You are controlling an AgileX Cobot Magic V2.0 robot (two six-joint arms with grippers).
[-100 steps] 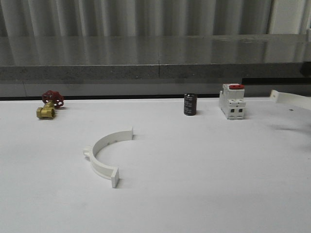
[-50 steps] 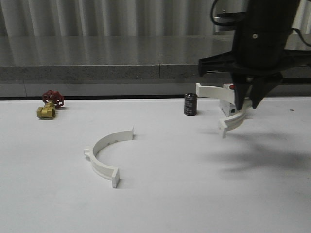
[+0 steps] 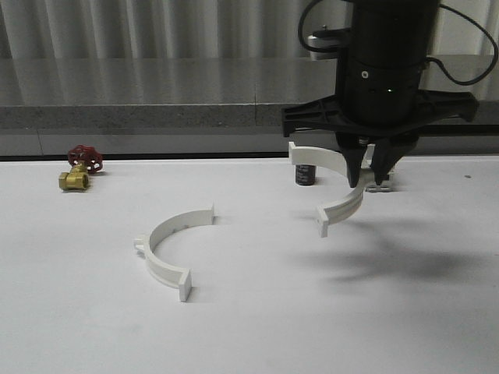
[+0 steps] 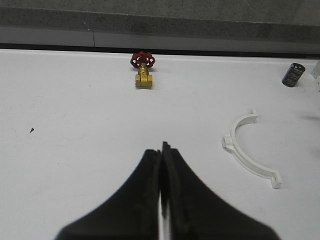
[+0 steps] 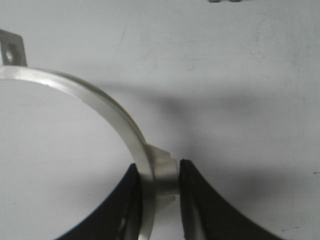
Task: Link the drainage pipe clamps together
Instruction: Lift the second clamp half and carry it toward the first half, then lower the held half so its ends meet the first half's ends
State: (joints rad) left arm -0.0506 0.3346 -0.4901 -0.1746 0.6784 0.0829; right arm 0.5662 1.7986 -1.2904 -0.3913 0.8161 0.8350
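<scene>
One white drainage pipe clamp half lies flat on the white table, left of centre; the left wrist view has it too. The other clamp half hangs in the air to its right, above the table, with my right gripper shut on the middle of its arc. In the right wrist view the fingers pinch the clamp's band at its small tab, and my right gripper grips it firmly. My left gripper is shut on nothing, well short of the lying clamp.
A brass valve with a red handwheel sits at the back left. A small black cylinder stands at the back, partly behind the held clamp. A white switch block is mostly hidden behind the right arm. A grey ledge runs along the table's far edge.
My right arm has come in from the right with the clamp half, moving left and a little higher. The clamp on the table has not moved.
</scene>
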